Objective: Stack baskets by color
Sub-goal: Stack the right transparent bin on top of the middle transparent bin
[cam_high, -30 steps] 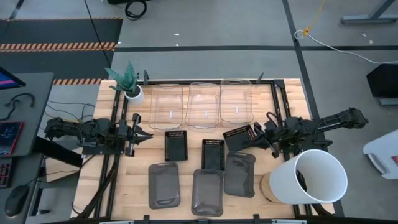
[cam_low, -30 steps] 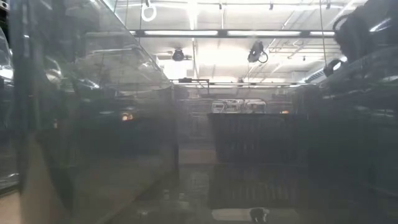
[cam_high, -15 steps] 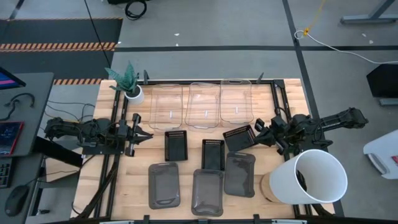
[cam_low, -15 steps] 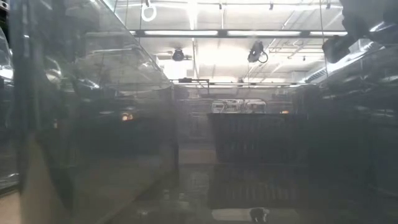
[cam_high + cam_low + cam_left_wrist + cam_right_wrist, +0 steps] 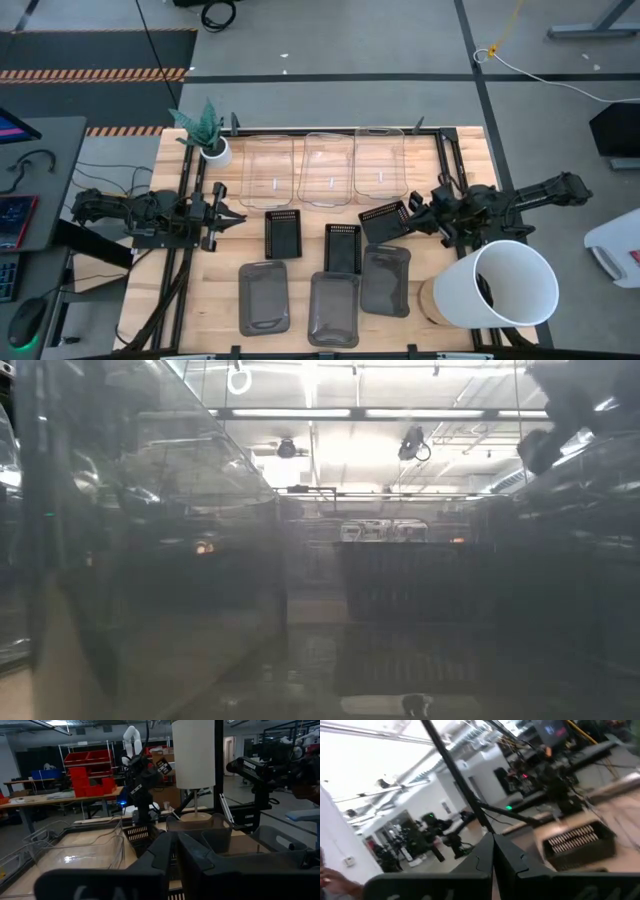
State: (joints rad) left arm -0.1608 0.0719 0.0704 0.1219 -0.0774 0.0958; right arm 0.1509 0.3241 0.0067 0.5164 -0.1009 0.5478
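Three clear baskets point(image 5: 325, 168) stand in a row along the far side. Two black slotted baskets point(image 5: 282, 233) point(image 5: 342, 247) lie mid-table. A third black basket point(image 5: 384, 221) lies askew just beyond the right one of three dark grey baskets point(image 5: 334, 307) in the near row. My right gripper point(image 5: 413, 211) stands just right of the askew basket. It is shut with nothing between its fingers point(image 5: 493, 842). My left gripper point(image 5: 236, 215) waits shut at the table's left.
A big white table lamp stands at the near right corner, close under my right arm, on a round wooden base point(image 5: 430, 300). A white plant pot point(image 5: 215, 150) sits at the far left. A hazy dark wall close to the camera fills the low view.
My right gripper has tipped its fingers upward and rolled a little while staying shut. The askew black basket beside it has kept its place.
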